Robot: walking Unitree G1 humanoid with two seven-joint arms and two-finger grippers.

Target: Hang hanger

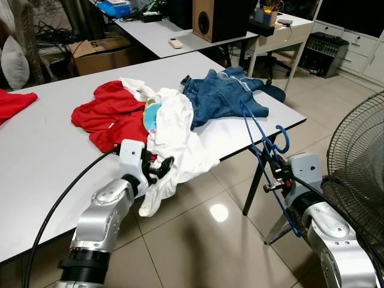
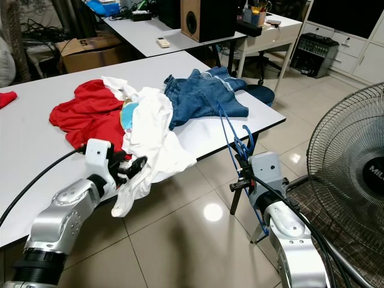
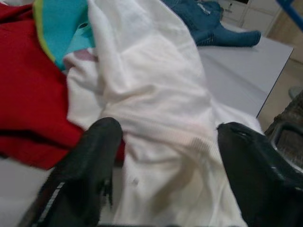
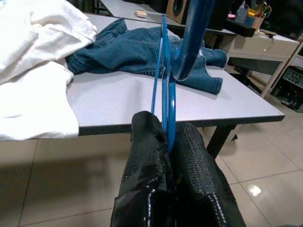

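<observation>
The right claw (image 2: 240,174) pinches the blue hanger (image 1: 264,147), while the white shirt (image 1: 174,135) lies at ten o'clock from it, nearer the wide-open left claw (image 1: 163,168).

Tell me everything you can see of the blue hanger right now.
The blue hanger is thin, plastic-looking, with a curled hook at the top. The right pincer is shut on its bars, holding it edge-on off the table's front right corner, the upper end reaching toward the denim garment. Nothing hangs on it.

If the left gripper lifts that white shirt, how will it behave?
Probably floppy: the white shirt already droops over the table edge in folds. Likely light. It may drag the red garment it overlaps. The left gripper is open at it.
</observation>
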